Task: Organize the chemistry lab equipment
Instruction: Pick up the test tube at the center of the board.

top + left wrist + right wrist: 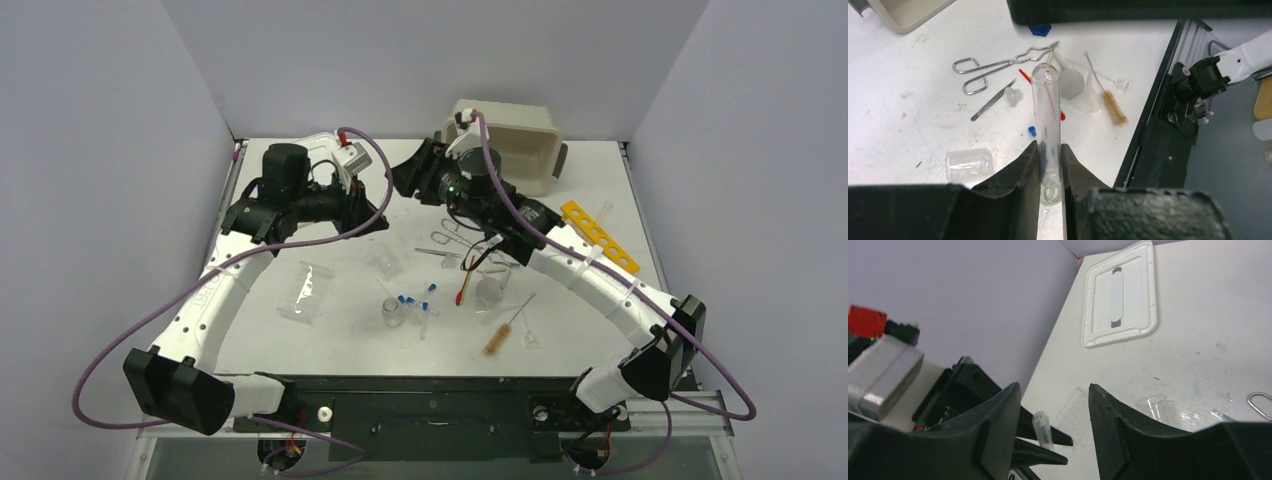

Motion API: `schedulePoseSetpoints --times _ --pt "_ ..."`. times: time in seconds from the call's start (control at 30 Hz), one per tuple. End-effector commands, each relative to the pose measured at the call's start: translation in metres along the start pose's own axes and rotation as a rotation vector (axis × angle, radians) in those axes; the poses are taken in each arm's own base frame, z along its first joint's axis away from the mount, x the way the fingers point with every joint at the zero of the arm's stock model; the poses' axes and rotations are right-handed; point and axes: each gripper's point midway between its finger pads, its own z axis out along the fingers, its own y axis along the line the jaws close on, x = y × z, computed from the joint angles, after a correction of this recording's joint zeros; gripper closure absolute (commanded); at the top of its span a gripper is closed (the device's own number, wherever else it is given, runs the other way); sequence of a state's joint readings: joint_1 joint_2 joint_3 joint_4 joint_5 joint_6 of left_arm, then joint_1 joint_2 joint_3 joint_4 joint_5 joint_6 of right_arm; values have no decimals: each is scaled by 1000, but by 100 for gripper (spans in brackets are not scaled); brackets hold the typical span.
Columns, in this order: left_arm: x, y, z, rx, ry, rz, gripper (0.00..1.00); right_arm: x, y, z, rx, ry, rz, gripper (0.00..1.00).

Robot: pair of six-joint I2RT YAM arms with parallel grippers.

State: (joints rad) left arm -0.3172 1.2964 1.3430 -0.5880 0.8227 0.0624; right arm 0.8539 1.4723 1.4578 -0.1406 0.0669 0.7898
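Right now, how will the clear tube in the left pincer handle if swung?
Probably slippery: the clear tube is smooth, pinched near one end by the left pincer. Looks thin, likely fragile. Most of it juts free, so it may pivot.

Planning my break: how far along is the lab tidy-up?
Done: nothing clearly sorted. In hand: the left end effector clamps a clear test tube; the right end effector stands open. Remaining: tongs, brush, beaker and blue-capped tubes lie loose on the table.
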Motion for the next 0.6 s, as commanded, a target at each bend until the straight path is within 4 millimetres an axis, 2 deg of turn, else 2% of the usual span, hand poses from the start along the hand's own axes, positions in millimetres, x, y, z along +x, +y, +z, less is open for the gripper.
schedulePoseSetpoints --times 0.0,0.1,0.23,0.4,0.57 --pt "-5 -1 -10 -27 16 128 100 -22 4 -13 -66 156 29 49" --pt "2 0 -12 -34 47 171 100 -15 2 -20 -98 281 11 47" --pt "7 0 -13 -49 72 210 100 -6 -1 -27 -107 365 -20 47" --pt "11 -4 -14 -50 98 248 98 15 -5 -24 -128 443 4 48" --pt "15 -7 -13 -69 144 320 93 25 0 -23 -159 484 8 51"
